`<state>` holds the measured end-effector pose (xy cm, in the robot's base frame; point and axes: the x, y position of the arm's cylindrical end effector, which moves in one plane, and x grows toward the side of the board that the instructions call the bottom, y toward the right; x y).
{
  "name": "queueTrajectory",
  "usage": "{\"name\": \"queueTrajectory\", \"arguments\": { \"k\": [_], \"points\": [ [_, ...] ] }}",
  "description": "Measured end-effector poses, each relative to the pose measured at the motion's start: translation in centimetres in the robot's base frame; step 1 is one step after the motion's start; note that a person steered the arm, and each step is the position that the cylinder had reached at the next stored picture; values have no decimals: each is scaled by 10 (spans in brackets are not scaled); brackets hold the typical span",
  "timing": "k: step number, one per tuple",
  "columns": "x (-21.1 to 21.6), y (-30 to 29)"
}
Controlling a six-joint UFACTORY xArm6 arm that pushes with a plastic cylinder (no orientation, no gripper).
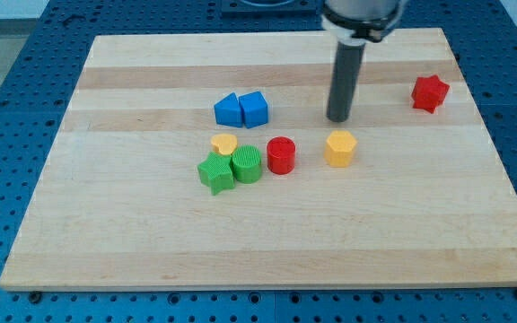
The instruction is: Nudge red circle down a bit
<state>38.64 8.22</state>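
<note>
Because the red circle [281, 154] sits mid-board and must travel toward the board's [151, 251] bottom edge, the tip [338, 117] stands above-right of it, apart, just above the yellow block [340, 148]; the rod has no jaws and grips nothing.

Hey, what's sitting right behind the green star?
A yellow heart sits just behind the green star, partly covered by it and the green cylinder. Its lower edge is hidden.

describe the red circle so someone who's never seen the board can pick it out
On the wooden board, find the cluster near the middle. The red circle is the short red cylinder right of the green circle, left of the yellow hexagon. The only other red block, the red star, sits far right. My tip is up-right of it.
</note>
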Motion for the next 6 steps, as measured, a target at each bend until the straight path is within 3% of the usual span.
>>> {"name": "queueTrajectory", "arguments": {
  "k": [2,4,6],
  "points": [
    [7,-78],
    [45,-68],
    [45,-23]
  ]
}}
